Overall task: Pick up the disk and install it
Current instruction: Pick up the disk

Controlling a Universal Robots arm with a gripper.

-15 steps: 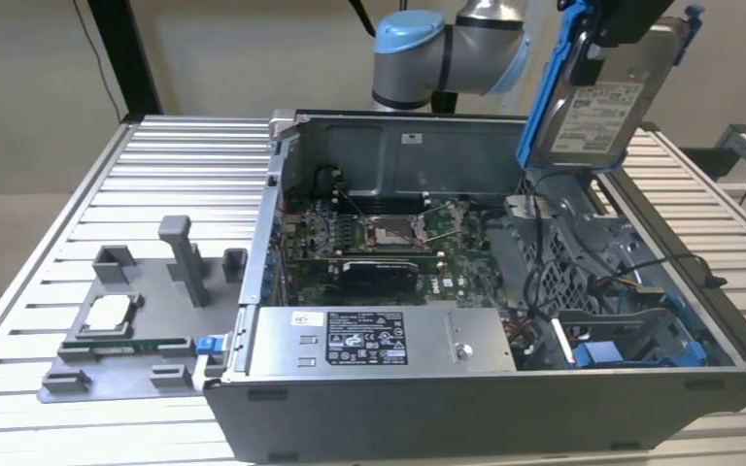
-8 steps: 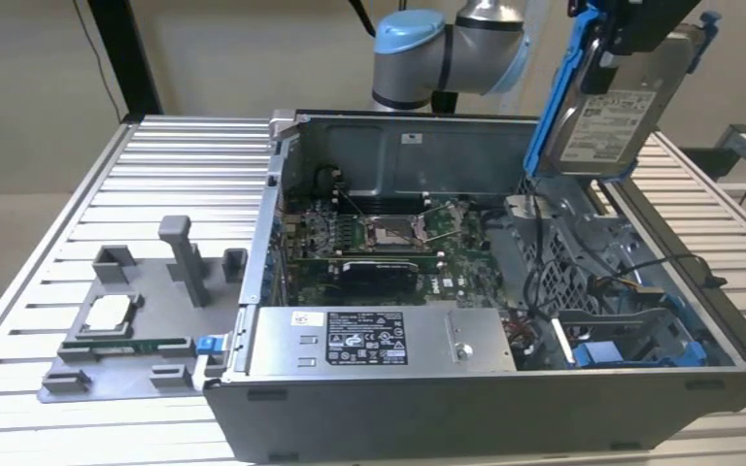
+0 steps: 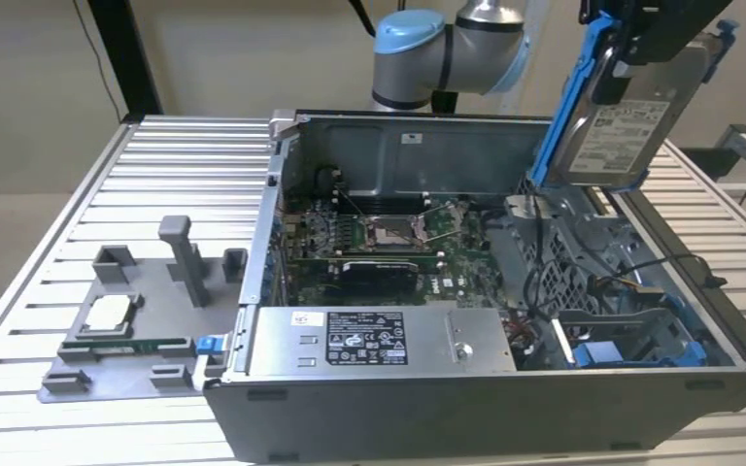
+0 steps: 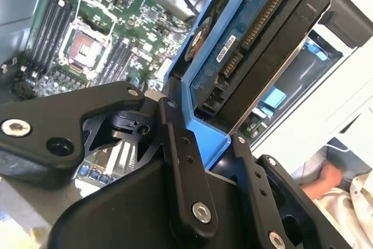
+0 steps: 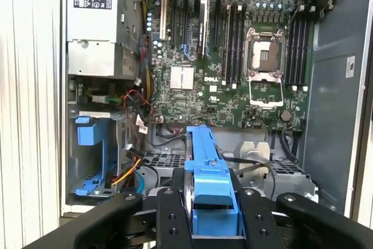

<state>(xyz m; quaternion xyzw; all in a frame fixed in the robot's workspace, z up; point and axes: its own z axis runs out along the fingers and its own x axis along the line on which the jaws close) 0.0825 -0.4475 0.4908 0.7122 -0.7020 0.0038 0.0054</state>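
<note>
Above the open computer case [image 3: 477, 413], toward the exterior view's right, the disk [image 3: 626, 126] hangs nearly upright in its blue carrier frame [image 3: 565, 112]; the gripper [image 5: 213, 217] is clamped on that frame's end, a black finger [image 5: 171, 220] on each side; beneath lie the motherboard [image 5: 233, 86] and a blue drive bay [image 5: 90, 155]; a grey fixture [image 3: 114, 345] sits beside the case.

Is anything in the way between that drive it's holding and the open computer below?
Nothing solid that I can see. The pincer grips the disk, raised above the open case; a loose black cable loops beside the blue bay inside.
</note>
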